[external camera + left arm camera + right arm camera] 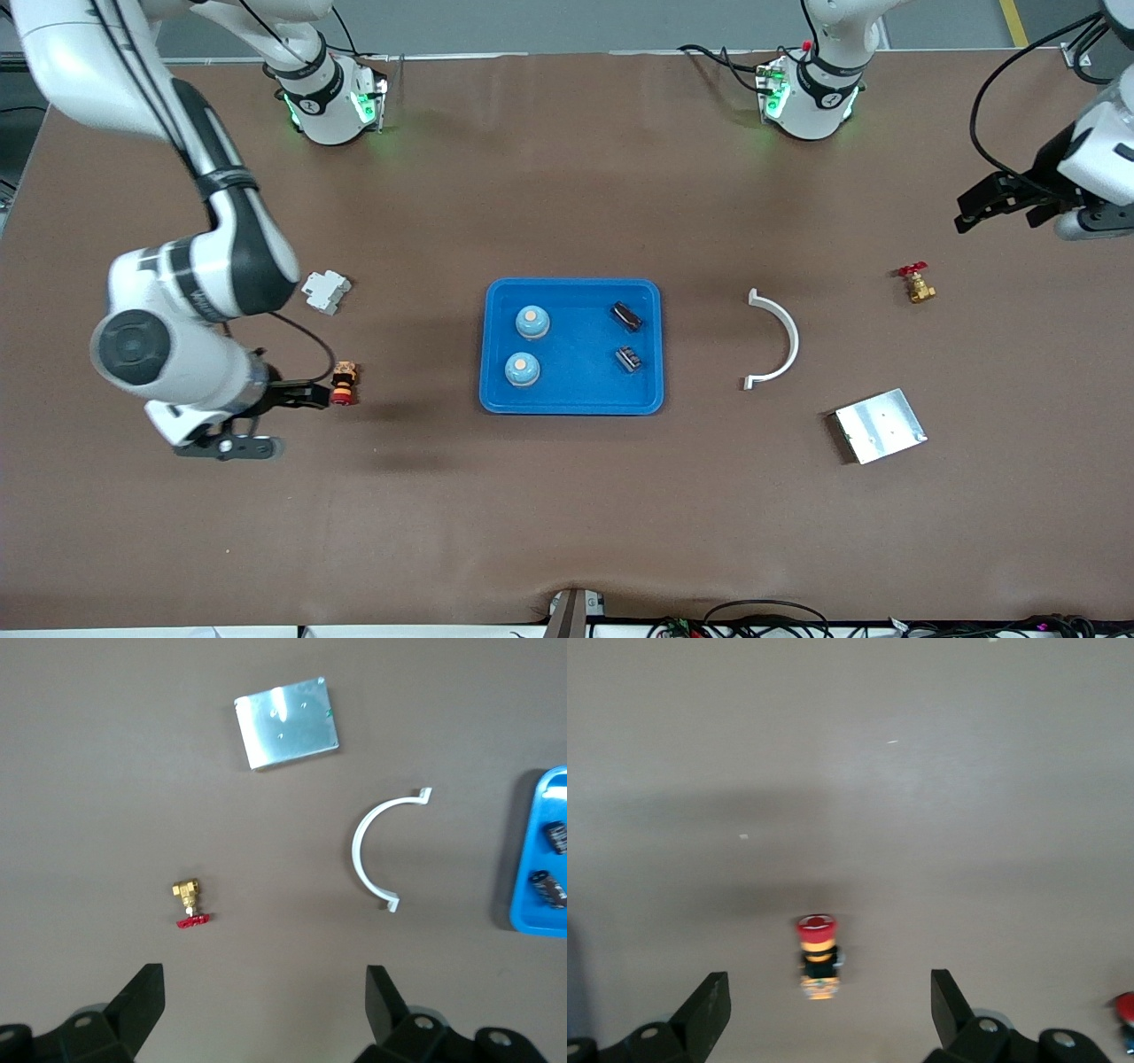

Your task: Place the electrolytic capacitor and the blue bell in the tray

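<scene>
The bright-blue tray lies at the table's middle. In it are two blue bells and two black electrolytic capacitors. My right gripper is open and empty, well above the table toward the right arm's end, next to a red push button; in the right wrist view the button lies just ahead of its fingers. My left gripper is open and empty, up over the left arm's end. The left wrist view shows the tray's edge with both capacitors.
A white breaker lies toward the right arm's end. A white curved clip, a brass valve with a red handle and a flat silver plate lie toward the left arm's end.
</scene>
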